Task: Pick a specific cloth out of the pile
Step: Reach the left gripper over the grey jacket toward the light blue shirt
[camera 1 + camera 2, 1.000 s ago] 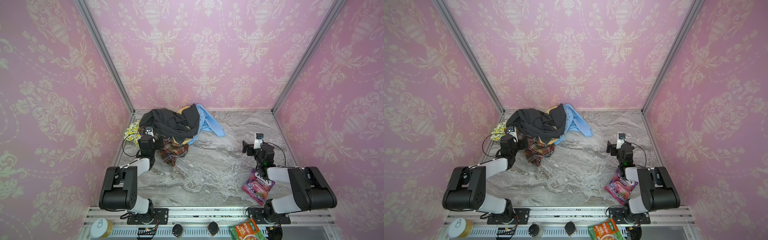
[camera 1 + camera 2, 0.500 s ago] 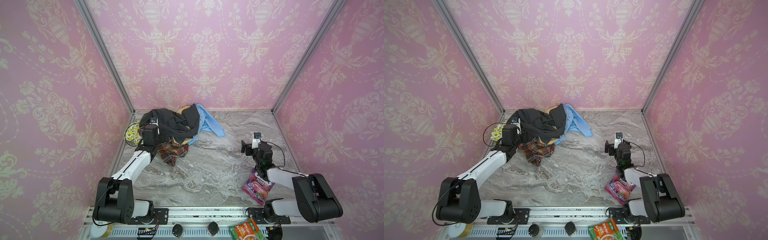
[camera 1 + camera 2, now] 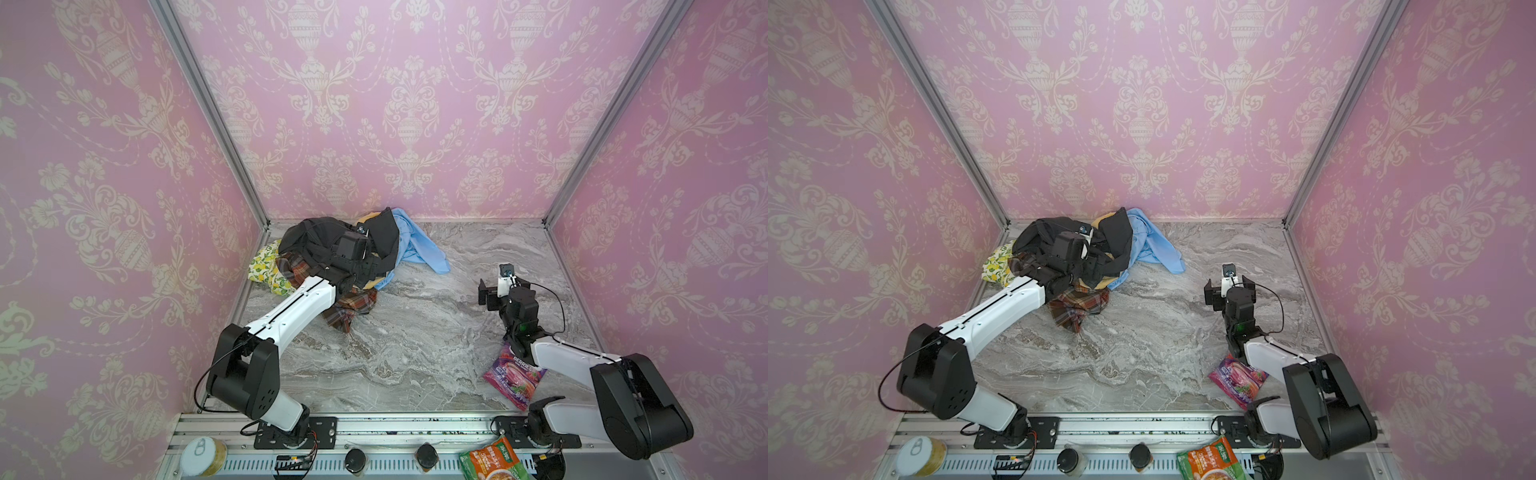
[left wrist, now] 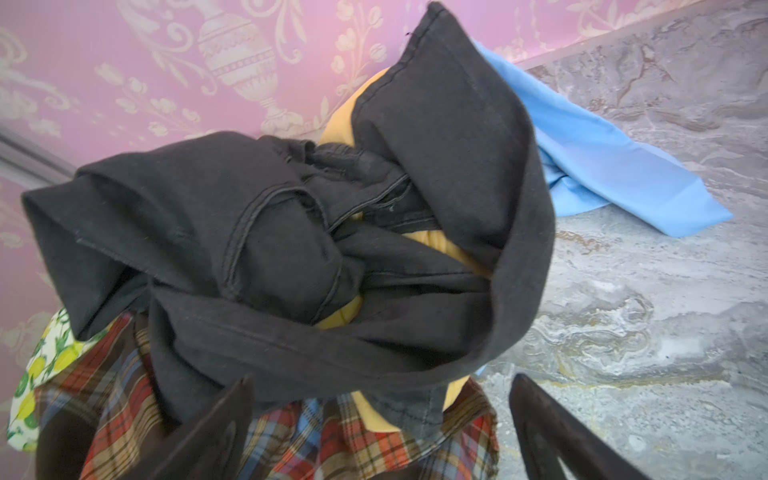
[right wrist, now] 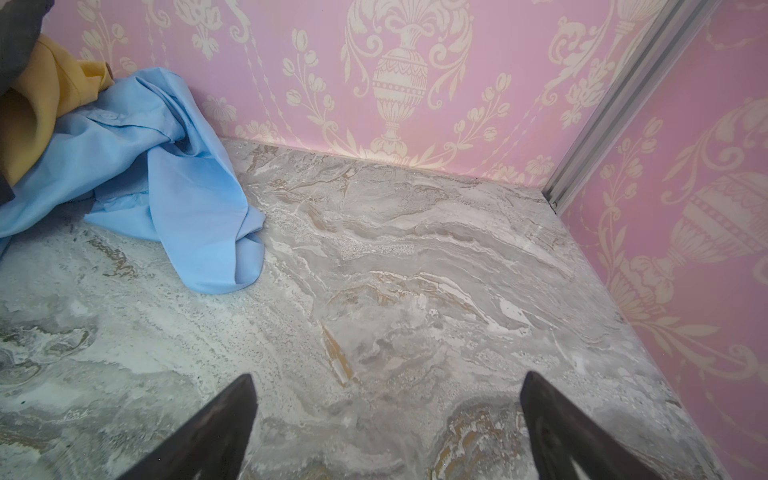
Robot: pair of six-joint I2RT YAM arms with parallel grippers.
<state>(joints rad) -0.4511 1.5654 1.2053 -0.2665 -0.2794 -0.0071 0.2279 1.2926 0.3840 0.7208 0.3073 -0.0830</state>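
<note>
**Sky-blue cloth at the pile's edge, both grippers empty**

Both top views: on a grey marble table (image 3: pixel 415 340), the pile (image 3: pixel 303 245) of black, plaid, mustard and lemon-print garments sits toward 11 o'clock. The cloth (image 3: pixel 419 245), plain sky blue, spills from the pile's 3 o'clock side onto the marble. The left gripper (image 3: pixel 368 266) hovers over the pile's middle. The right gripper (image 3: pixel 500 291) hangs toward 3 o'clock, well apart from the cloth.

Left wrist view: jaws wide apart, holding nothing, close over the black garment (image 4: pixel 291 249) and plaid cloth (image 4: pixel 332 436). The sky-blue cloth lies beyond, partly under the black garment.

Right wrist view: jaws wide apart over marble. The cloth lies ahead, touching mustard fabric (image 5: pixel 37 112).
</note>
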